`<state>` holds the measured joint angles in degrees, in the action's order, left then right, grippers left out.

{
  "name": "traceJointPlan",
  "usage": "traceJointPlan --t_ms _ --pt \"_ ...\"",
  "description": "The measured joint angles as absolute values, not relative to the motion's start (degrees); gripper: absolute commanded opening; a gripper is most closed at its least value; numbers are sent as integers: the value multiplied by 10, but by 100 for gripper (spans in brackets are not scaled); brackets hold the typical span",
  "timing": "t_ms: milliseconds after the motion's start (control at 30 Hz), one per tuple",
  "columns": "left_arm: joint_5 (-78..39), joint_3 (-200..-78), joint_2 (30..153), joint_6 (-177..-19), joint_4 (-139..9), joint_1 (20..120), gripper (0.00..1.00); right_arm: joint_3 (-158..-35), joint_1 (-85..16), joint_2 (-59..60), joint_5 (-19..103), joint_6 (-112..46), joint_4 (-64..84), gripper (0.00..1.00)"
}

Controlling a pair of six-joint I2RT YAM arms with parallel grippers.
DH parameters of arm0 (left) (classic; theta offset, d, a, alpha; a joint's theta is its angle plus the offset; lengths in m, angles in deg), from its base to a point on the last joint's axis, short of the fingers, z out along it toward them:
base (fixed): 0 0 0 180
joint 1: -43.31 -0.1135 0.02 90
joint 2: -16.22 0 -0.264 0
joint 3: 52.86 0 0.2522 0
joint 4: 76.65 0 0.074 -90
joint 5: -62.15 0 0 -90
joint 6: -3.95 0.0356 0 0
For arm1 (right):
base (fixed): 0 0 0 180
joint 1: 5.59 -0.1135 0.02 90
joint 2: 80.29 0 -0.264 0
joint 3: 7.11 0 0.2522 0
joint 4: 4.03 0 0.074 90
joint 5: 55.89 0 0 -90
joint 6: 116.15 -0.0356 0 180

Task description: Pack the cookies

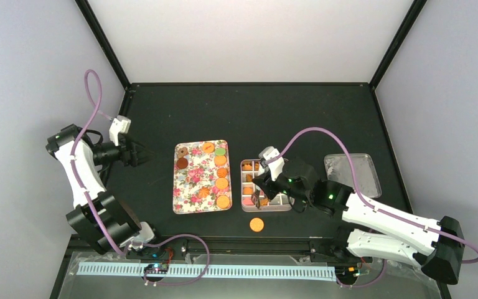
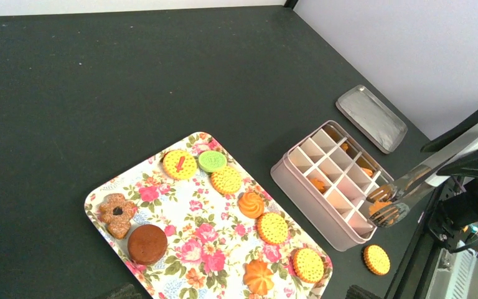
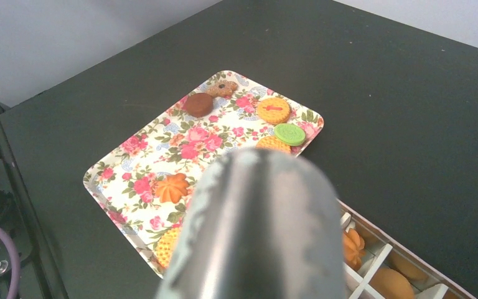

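My right tool (image 1: 272, 180) is easing its squeeze on the metal tongs (image 2: 411, 187) — the tong tips have let go of one orange cookie (image 2: 383, 210), now in one of the near end cells of the divided box (image 2: 311, 199). My left tool (image 1: 138, 152) is released, jaws wide, holding nothing. It hovers on the far side of the flowered tray (image 2: 187, 249) from my right tool.

The rest of the cookies (image 2: 272, 227) lie on that tray, left of the tong tips: several round orange ones, two swirled, one green, one brown, one flower-shaped. A few sit in box cells under and beyond the tongs. One stray cookie (image 2: 376, 259) lies on the tabletop (image 2: 99, 93), just outside the box's near wall, below my right tool. The lid (image 1: 351, 173) sits apart, to the right of that tool.

Risks, as I judge them:
- The cookie is held only at the tong tips, so a loosened squeeze or a jolt drops it early — likely onto a divider or over the near wall, beside the stray.
- The cells are narrow, so a tilted cookie could bridge a divider instead of seating.
- Tong tips lowered off-centre could catch a divider or shove the box.
- My right wrist view is mostly blocked by the tongs, so aiming from there is poor.
- The stray lies flat on the tabletop, hard for tongs to get under.
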<state>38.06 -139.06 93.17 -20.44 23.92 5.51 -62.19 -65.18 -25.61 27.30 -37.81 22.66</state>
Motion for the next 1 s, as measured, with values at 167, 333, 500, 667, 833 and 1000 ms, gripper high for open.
traceJointPlan --t_ms 167,333,500,667,833,1000 --pt "381 -1391 932 -199 244 55 88 -622 -652 -256 265 -372 227 39" --pt "382 -1391 932 -196 247 55 88 -622 -652 -256 261 -367 228 41" --pt "382 -1391 932 -195 248 55 88 -622 -652 -257 257 -364 229 39" --pt "382 -1391 932 -196 248 55 88 -628 -652 -264 255 -355 234 38" --pt "382 -1393 933 -196 249 55 89 -666 -652 -253 264 -339 227 38" --pt "364 -1401 941 -205 251 55 99 -741 -652 -170 310 -330 174 39"
